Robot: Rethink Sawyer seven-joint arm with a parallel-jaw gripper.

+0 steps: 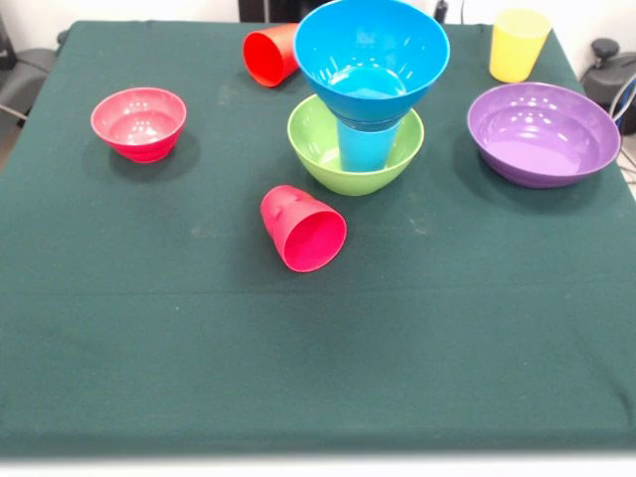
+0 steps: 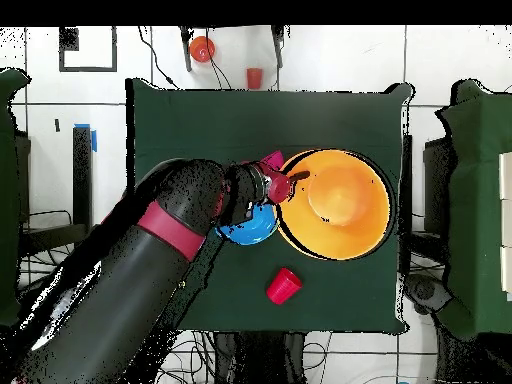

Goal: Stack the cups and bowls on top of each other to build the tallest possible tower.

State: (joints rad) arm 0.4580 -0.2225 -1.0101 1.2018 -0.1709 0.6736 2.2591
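Two red cups lie tipped on the green table [image 1: 318, 378]. In the front view, the nearest red cup [image 1: 303, 229] lies on its side just in front of the tower, its mouth facing the viewer.

Behind it, at the middle, stands the tower [image 1: 363, 104]: a green bowl [image 1: 328, 159] on the table, a light blue cup [image 1: 366, 147] upright inside it, and a blue bowl [image 1: 371, 55] balanced on the cup's rim. Level with the green bowl, a small red bowl [image 1: 138, 123] sits well apart to the left and a wide purple bowl [image 1: 543, 132] to the right. At the far edge lie the second red cup [image 1: 270, 55], left of the tower, and an upright yellow cup [image 1: 518, 44] at the far right. No arm shows in this view.

The overhead view differs. The arm [image 2: 170, 240] reaches over the table's middle, its gripper [image 2: 280, 185] between a blue bowl [image 2: 250, 228] and a huge orange bowl [image 2: 350, 215]. The gripper is closed; whether it is holding anything cannot be told.

Judged from this, the blue bowl perches on a narrow rim, so any added piece should come straight down, centred, and be let go gently.
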